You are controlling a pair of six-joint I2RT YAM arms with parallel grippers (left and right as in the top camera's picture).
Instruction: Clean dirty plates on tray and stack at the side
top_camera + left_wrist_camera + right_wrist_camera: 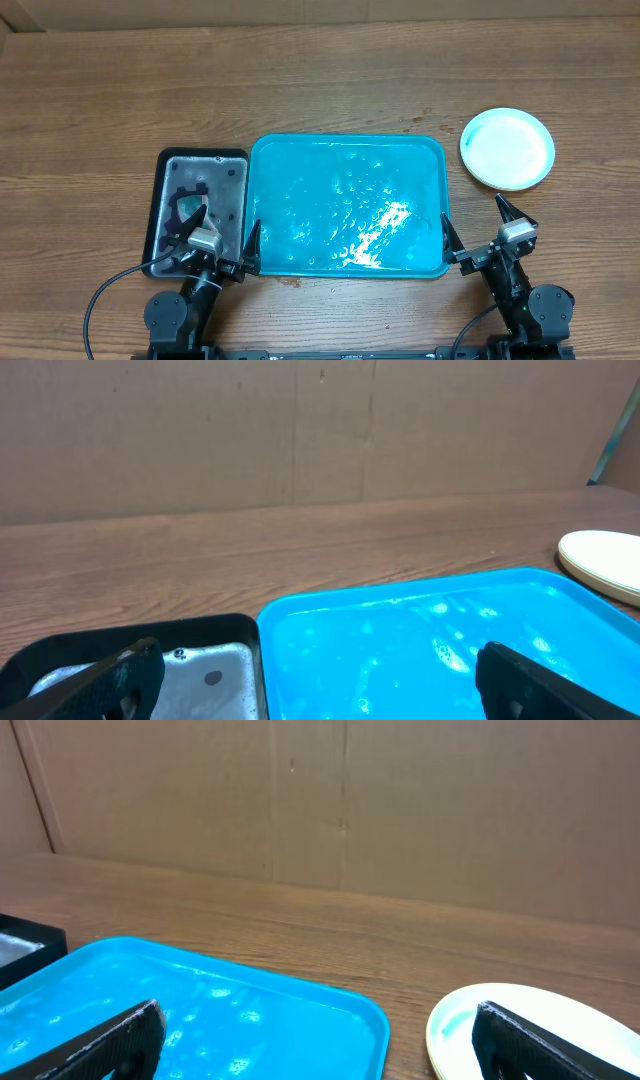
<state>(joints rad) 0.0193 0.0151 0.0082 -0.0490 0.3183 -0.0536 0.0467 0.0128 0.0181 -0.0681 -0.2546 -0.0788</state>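
Note:
The turquoise tray [345,150] lies at the table's centre, wet and glossy, with only water and suds on it. The plates [507,148] sit stacked on the wood to the right of the tray's far corner; the top one is whitish with a pale blue rim. My left gripper [222,235] hangs open at the tray's near left corner, one finger over the black tray and one over the turquoise tray [420,640]. My right gripper [476,222] is open at the near right corner, straddling the tray's edge [370,1015], with the plates [500,1020] by its right finger.
A smaller black tray [235,165] touches the turquoise tray's left side and holds foamy water and a dark object [188,205]. Its rim [200,625] shows in the left wrist view. A cardboard wall [340,800] stands behind the table.

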